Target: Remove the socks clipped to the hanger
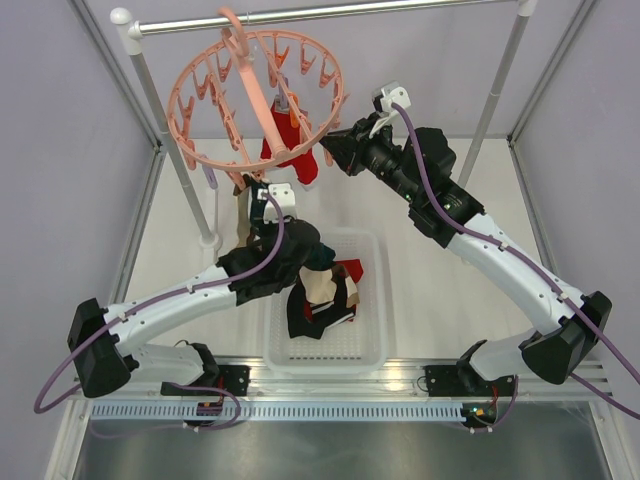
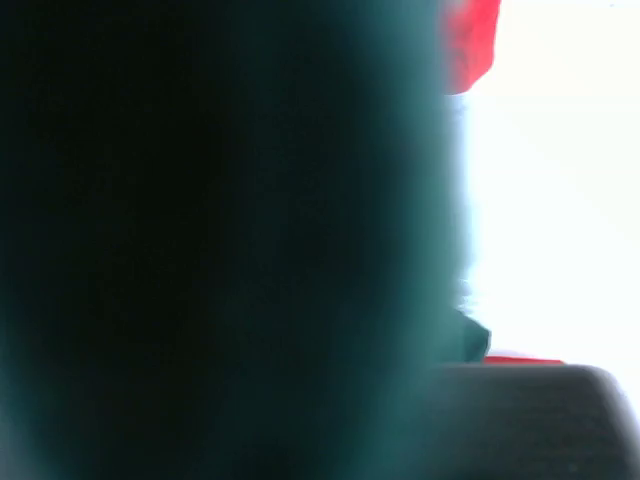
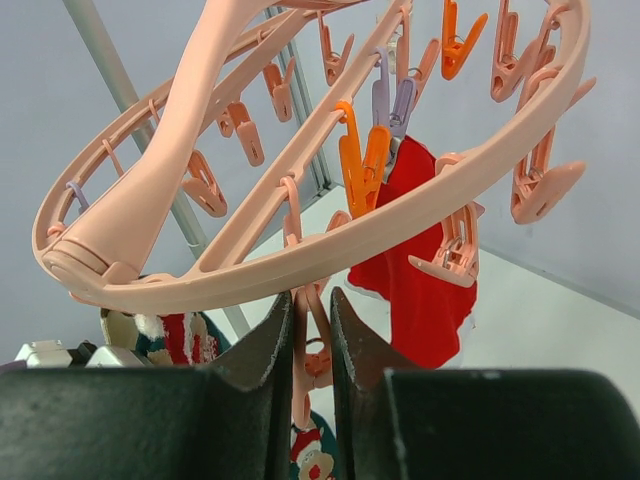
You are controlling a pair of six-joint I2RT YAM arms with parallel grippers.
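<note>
The salmon-pink hanger [image 1: 190, 75] hangs from the rail, and its ring crosses the right wrist view [image 3: 300, 270]. A red sock [image 1: 290, 152] [image 3: 420, 290] hangs clipped under it. My right gripper [image 1: 332, 150] [image 3: 310, 310] is at the ring's right edge. Its jaws are closed on a pink clip [image 3: 315, 350], and a dark teal patterned sock [image 3: 315, 455] shows farther off, beyond the clip. My left gripper [image 1: 257, 192] reaches up under the ring. Dark teal fabric [image 2: 220, 240] fills its wrist view and hides the jaws.
A white basket [image 1: 380, 340] stands between the arm bases and holds beige, red and black socks [image 1: 322, 295]. The metal rail [image 1: 330, 12] and its left post [image 1: 170, 130] stand close to the hanger. Grey walls enclose the table.
</note>
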